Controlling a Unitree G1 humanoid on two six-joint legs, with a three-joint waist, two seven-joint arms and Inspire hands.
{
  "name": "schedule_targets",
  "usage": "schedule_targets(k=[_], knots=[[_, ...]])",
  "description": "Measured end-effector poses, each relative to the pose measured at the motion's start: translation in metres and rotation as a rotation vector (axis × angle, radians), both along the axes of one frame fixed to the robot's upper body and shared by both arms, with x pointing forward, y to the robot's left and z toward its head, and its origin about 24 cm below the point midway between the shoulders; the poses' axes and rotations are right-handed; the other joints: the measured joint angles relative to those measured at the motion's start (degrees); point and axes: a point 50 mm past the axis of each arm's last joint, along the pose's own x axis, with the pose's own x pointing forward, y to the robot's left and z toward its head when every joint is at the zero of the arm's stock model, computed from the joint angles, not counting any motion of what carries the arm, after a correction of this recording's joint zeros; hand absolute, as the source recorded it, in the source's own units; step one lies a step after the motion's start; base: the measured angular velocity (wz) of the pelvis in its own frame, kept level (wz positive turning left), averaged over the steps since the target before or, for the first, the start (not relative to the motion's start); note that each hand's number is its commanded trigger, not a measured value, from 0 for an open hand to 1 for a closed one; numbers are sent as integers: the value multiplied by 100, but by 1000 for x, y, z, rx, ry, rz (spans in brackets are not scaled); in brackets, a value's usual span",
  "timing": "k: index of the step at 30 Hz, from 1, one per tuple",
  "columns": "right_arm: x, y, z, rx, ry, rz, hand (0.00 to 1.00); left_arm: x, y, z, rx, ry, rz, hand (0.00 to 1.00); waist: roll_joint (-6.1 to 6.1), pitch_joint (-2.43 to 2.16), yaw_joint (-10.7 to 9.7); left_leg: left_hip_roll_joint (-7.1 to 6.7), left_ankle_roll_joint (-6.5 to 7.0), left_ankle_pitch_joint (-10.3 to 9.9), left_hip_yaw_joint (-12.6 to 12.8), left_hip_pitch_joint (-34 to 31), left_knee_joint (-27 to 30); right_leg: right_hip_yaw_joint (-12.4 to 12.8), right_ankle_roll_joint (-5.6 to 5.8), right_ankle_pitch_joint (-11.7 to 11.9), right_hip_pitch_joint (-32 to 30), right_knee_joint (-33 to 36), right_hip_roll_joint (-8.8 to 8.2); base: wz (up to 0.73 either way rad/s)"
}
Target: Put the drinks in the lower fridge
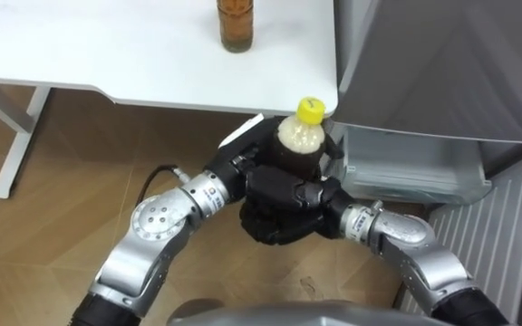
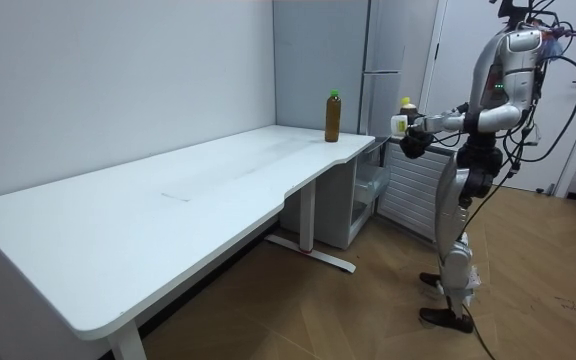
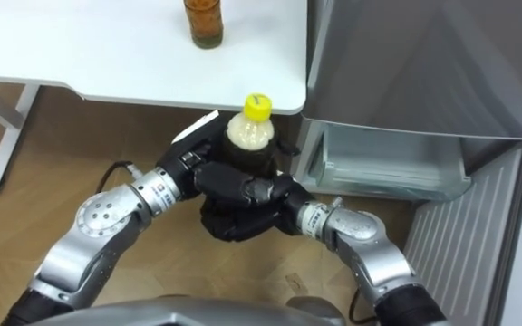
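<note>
A drink bottle [image 1: 301, 137] with a yellow cap and pale neck is held upright in front of my chest, just off the white table's corner. My left hand [image 1: 246, 166] wraps it from the left and behind. My right hand [image 1: 284, 197] curls round its lower body from the front. In the room view the bottle [image 2: 404, 107] and both hands [image 2: 411, 142] are raised before the fridge. A second, brown drink bottle [image 1: 236, 22] with a green cap [image 2: 334, 93] stands on the table near its fridge end. The lower fridge drawer [image 1: 412, 168] is open just right of the hands.
The white table [image 1: 134, 54] runs along the left, with its leg [image 1: 16, 145] on the wooden floor. The grey fridge [image 1: 442, 63] stands to the right, with its ribbed lower door [image 1: 506, 235] swung open. I stand facing the table's end, with that door on my right.
</note>
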Motion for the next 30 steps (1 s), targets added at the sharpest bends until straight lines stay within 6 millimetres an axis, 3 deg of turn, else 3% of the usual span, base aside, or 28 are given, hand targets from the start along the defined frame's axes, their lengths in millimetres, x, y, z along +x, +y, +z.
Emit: schedule_targets(k=[12,17,22,30], knots=[[-1,1,1,22,-1,10,100,5,2,16,7,-88,39,0,7,0,27,9,-1,0,-2,22,-4,-7,-2,1,22,15,7,0],[-8,-3,-5,-6,26,19,100,9,2,52,-65,-290,74,0,16,2,130,13,-1,0,-12,46,-15,-10,-8,6,31,24,11,0],[-8,-5,-5,-9,24,16,100,13,6,65,-88,-350,142,0,50,6,190,10,-1,0,-39,116,-90,-11,-6,5,103,17,13,0],[-10,-16,-7,-41,25,-6,100,18,33,101,-129,-518,338,0,70,2,288,9,-2,1,-57,149,-68,-23,-10,11,156,-75,21,0]])
